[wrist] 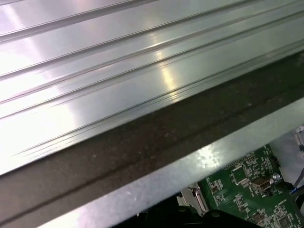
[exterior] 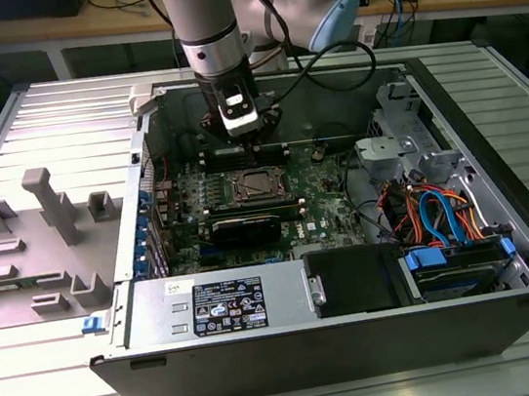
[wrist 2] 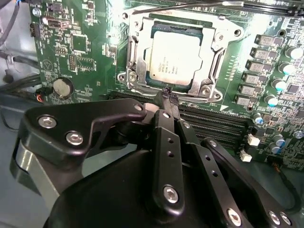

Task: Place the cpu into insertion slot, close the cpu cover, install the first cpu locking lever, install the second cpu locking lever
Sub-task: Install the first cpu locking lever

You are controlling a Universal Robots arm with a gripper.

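Note:
The cpu (wrist 2: pixel 175 56), a flat silver-grey square, lies in the insertion slot (exterior: pixel 261 185) on the green motherboard (wrist 2: pixel 71 47) inside the open computer case. The cpu cover (wrist 2: pixel 138 53), a silvery frame, lies flat around the chip's edges. My gripper (wrist 2: pixel 168 96) hangs just beside the socket's edge, next to the black memory slots. Its two thin black fingers meet at the tips and are shut, with nothing seen between them. In the exterior view the gripper (exterior: pixel 252 150) points straight down above the back edge of the socket.
A grey power supply box (exterior: pixel 225 302) fills the case's front. A drive bay with blue and orange cables (exterior: pixel 445 222) stands on the exterior view's right. A grey fixture (exterior: pixel 46 224) rests on the ribbed metal table (wrist: pixel 118 57). Long black slots (wrist 2: pixel 213 124) flank the socket.

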